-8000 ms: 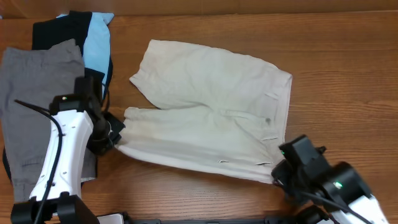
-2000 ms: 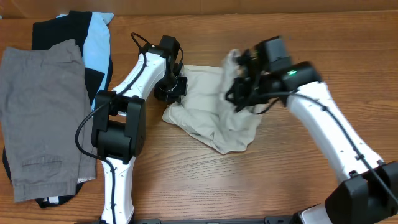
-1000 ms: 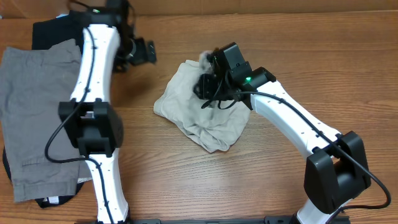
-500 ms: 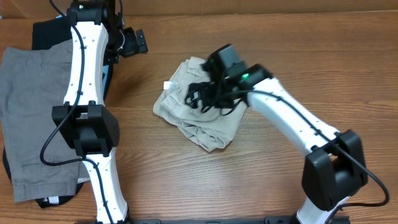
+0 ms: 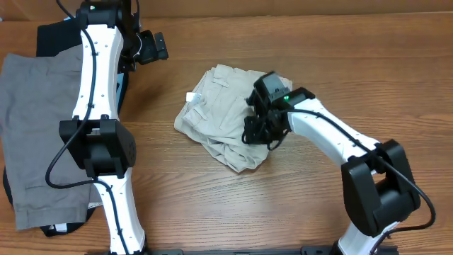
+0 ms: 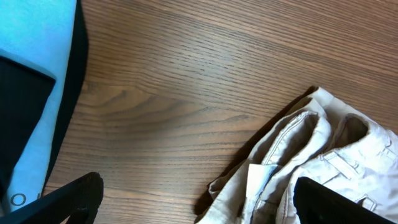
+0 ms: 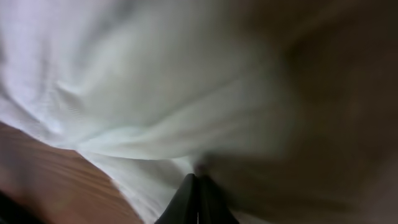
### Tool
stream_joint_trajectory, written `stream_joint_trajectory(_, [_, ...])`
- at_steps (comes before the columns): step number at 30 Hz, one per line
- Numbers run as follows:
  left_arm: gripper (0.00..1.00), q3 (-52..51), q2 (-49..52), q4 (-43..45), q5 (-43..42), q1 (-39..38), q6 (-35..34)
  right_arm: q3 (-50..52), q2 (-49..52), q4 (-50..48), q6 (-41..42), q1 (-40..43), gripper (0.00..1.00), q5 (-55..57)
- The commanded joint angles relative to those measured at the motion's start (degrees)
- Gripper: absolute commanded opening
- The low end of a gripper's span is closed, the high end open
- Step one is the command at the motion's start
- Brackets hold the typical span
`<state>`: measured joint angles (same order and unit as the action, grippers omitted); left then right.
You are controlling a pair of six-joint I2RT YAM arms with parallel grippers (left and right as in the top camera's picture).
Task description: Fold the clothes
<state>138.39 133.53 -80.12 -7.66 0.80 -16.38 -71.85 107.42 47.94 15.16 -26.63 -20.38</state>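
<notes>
Overhead: 1 pr beige shorts (image 5: 223,124), bunched. My right gripper (image 5: 260,133) sits at their right edge, my left gripper (image 5: 152,46) well up-left. Farther left: 1 grey shorts (image 5: 35,120), 1 black/blue garment (image 5: 53,32).
Left wrist: fingers (image 6: 62,199) wide, empty.
Right wrist: blurry, jaws narrow, prob. pinching the shorts.

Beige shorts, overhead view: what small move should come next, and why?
Probably bring the open left end effector over to the edge of the shorts nearest it. They lie in a crumpled heap; only the right end effector is on them, at the other side, so spreading flat likely needs a second grip.
</notes>
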Motion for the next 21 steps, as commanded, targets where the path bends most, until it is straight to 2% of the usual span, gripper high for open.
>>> stream_joint_trajectory(1, [1.0, 1.18, -0.15, 0.15, 0.63, 0.26, 0.09, 3.43, 0.13, -0.68, -0.35, 0.7, 0.04, 2.89])
stream_joint_trajectory(5, [1.0, 1.18, -0.15, 0.15, 0.55, 0.2, 0.04, 5.79, 0.13, -1.7, 0.04, 2.75, 0.04, 6.88])
stream_joint_trajectory(13, [1.0, 1.18, -0.15, 0.2, 0.61, -1.73, 0.09, 7.04, 0.13, -3.8, 0.04, 8.5, 0.04, 6.93])
stream_joint_trajectory(21, [1.0, 1.18, -0.15, 0.24, 0.63, -3.74, 0.09, 7.58, 0.13, -2.23, -0.31, 17.7, 0.04, 10.58])
